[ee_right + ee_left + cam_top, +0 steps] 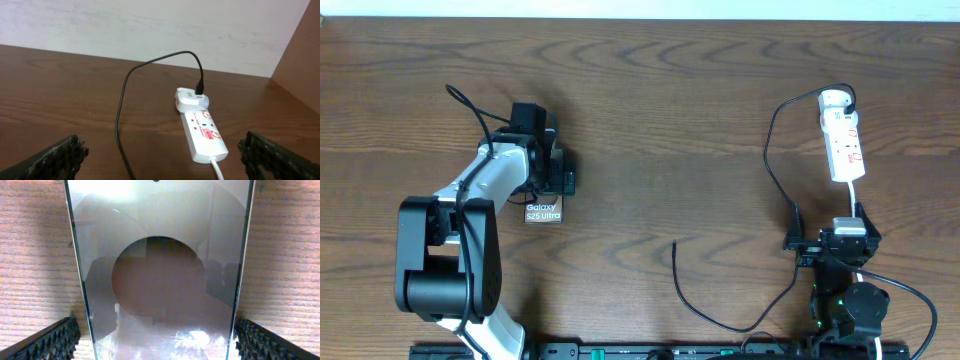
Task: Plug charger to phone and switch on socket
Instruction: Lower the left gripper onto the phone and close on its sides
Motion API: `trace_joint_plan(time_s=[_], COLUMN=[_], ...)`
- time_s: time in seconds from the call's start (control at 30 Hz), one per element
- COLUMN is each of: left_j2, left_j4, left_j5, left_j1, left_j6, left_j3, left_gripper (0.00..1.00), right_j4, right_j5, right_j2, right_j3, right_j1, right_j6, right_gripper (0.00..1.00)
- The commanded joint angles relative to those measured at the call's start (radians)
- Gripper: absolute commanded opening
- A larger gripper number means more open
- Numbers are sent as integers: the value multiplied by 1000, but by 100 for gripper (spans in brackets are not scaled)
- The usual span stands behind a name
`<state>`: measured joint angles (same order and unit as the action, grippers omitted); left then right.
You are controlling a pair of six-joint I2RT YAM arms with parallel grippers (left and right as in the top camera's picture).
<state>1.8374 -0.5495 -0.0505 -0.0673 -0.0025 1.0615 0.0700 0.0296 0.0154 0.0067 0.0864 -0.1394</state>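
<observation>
Overhead: even, bright light from above; table (670, 120) grain crisp, shadows soft and short. Left wrist: phone (160, 240) face mirrors, white glare at top centre and lower middle, detail soft. Right wrist: mid-frame sharp, lower corners blurred, wall (150, 25) washed pale.

You'll find the phone (543, 211) flat on the left of the bench (650, 120), its glossy brown-silver face (160, 280) up and white lettering showing. The white socket (842, 140) lies far right, with red marks on top. The black charger (118, 125) runs from an adapter (189, 98) at the socket's far end and loops down. Its loose plug (675, 243) rests mid-bench, well apart from the phone.
</observation>
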Motion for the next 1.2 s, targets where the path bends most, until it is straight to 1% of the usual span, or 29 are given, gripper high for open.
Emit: trace_joint_plan(time_s=[0.0, 0.33, 0.57, 0.67, 0.83, 0.93, 1.17], left_j2=[38, 38, 38, 38, 38, 38, 38], left_j4=[-14, -14, -14, -14, -14, -14, -14], left_j5=[-10, -10, -10, -10, -10, -10, -10], left_j1=[0, 0, 0, 0, 0, 0, 0], left_j6=[6, 6, 6, 6, 6, 6, 6], left_j3=[-13, -13, -13, -13, -13, -13, -13], left_gripper=[98, 99, 98, 93, 90, 85, 85], right_j4=[4, 4, 4, 4, 4, 4, 4], right_j5=[-1, -1, -1, -1, -1, -1, -1], right_j2=[-4, -4, -4, -4, -4, -4, -4], right_j3=[-1, -1, -1, -1, -1, -1, -1], right_j1=[-1, -1, -1, -1, -1, -1, -1], right_j6=[-8, -8, -8, -8, -8, -8, -7], right_gripper=[99, 99, 99, 99, 99, 99, 99])
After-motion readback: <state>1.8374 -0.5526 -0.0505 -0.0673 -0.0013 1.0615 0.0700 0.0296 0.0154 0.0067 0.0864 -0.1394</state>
